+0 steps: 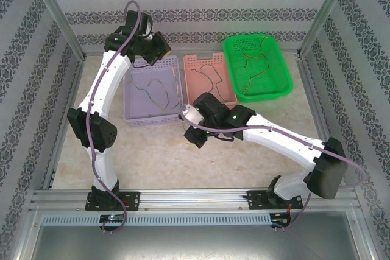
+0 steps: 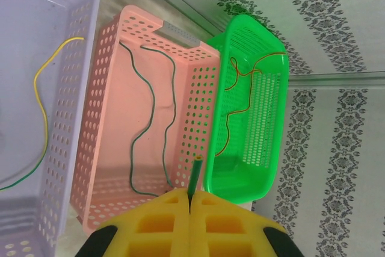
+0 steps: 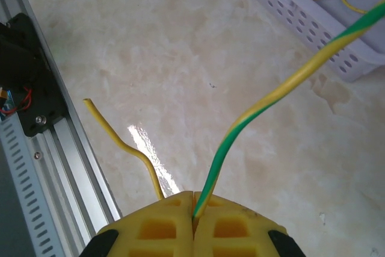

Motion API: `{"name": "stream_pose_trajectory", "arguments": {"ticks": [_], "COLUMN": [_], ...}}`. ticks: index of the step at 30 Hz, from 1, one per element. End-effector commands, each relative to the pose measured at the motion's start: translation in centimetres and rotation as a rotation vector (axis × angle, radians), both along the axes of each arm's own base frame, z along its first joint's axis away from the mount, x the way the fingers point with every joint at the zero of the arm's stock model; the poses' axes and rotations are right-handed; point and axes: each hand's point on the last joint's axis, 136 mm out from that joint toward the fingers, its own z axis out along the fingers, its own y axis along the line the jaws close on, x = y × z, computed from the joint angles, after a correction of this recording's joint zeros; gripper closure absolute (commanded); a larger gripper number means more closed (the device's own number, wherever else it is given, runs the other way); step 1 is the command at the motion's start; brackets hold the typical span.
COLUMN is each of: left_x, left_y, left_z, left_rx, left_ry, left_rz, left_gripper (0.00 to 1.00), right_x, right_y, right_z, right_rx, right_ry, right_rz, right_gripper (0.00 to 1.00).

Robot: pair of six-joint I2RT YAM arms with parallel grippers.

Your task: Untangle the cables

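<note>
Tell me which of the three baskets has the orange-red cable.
The green basket, rightmost in the top view, holds the orange-red cable. The pink basket holds dark green cables, the lilac basket a yellow-green cable.

A green-and-yellow striped cable (image 3: 271,103) leaves the pads of my right gripper (image 3: 194,209) and slants up over the table (image 3: 180,40) toward the lilac basket (image 3: 313,22). A bent yellow wire (image 3: 129,148) rises just beside it. My left gripper (image 2: 190,200) pinches a short green cable end (image 2: 195,176), which stands nearly upright. A yellow-green cable (image 2: 43,109) snakes loose in the lilac basket. A dark green cable (image 2: 152,100) loops in the pink basket (image 2: 150,19), and an orange-red cable (image 2: 248,97) curls in the green basket (image 2: 252,25).
</note>
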Motion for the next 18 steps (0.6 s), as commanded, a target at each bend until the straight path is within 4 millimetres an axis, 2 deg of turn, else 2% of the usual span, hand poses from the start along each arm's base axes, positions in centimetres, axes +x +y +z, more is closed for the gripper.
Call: {"name": "stream_pose_trajectory", "arguments": {"ticks": [1,6,11,13,16,18], "left_x": [4.2,4.3,4.5,4.4,3.5,2.0], "left_y": [4.0,5.4,6.6,5.8,2.8,0.5], "left_z": [6.1,6.2,7.7,8.8,9.8,10.0], "left_rx": [0.028,0.047,0.048,0.01,-0.079,-0.112], "left_ry": [-0.275,-0.278,-0.325,-0.362,-0.381,-0.373], "left_rz": [0.12,0.147,0.146,0.098,-0.015,-0.099], "left_gripper": [1.0,1.0,1.0,1.0,1.0,1.0], "right_x": [-7.0,-7.7,-8.1,-7.8,-6.0,-4.0], "right_y": [-2.7,-3.0,-2.4,-2.2,-1.8,-1.7], "right_z": [-3.7,-4.4,-4.2,-4.1,-2.8,-0.8], "right_rx": [-0.227,-0.32,-0.249,-0.236,-0.169,-0.087], "right_ry": [0.169,0.148,0.202,0.205,0.181,0.152], "right_rz": [0.205,0.269,0.25,0.234,0.157,0.075], "right_gripper": [1.0,1.0,1.0,1.0,1.0,0.83]}}
